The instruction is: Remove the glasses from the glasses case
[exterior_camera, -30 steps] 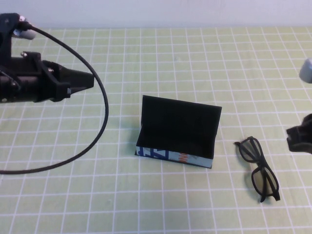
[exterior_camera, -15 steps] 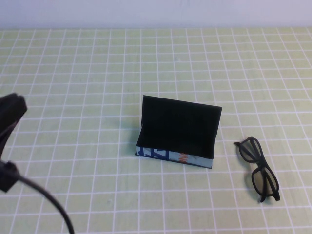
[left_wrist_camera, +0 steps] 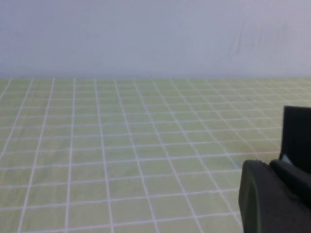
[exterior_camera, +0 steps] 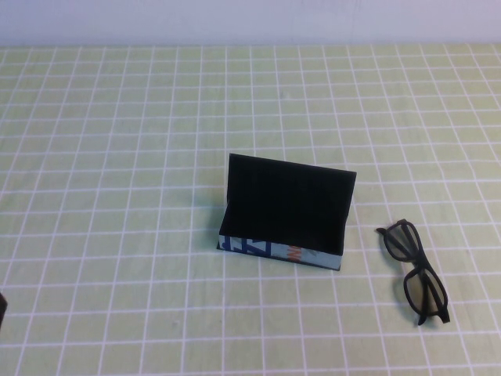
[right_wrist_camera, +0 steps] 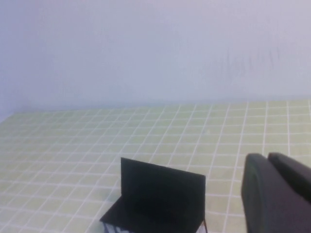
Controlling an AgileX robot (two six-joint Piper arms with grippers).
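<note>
Task status: judged complete, or nearly so. Glasses point(exterior_camera: 413, 271) out of the case point(exterior_camera: 283, 211), lying flat on the mat point(exterior_camera: 125, 157) just to the right of it, not touching it, arms apparently folded. Case upright-lidded: lid open and standing at the rear, pale blue front side facing the camera, interior dark and apparently empty.

Left gripper point(left_wrist_camera: 274, 194): withdrawn to the left of the case, outside the high view; only a dark part of its body visible in the left wrist view, with the case edge behind it. Finger state: closed. Nothing visibly held.

Right gripper point(right_wrist_camera: 277, 191): withdrawn on the near side of the case, outside the high view; dark body visible in the right wrist view, with the open case ahead of it. Finger state: closed. Nothing visibly held.

Remaining work: none evident, apart from parking the arms.
</note>
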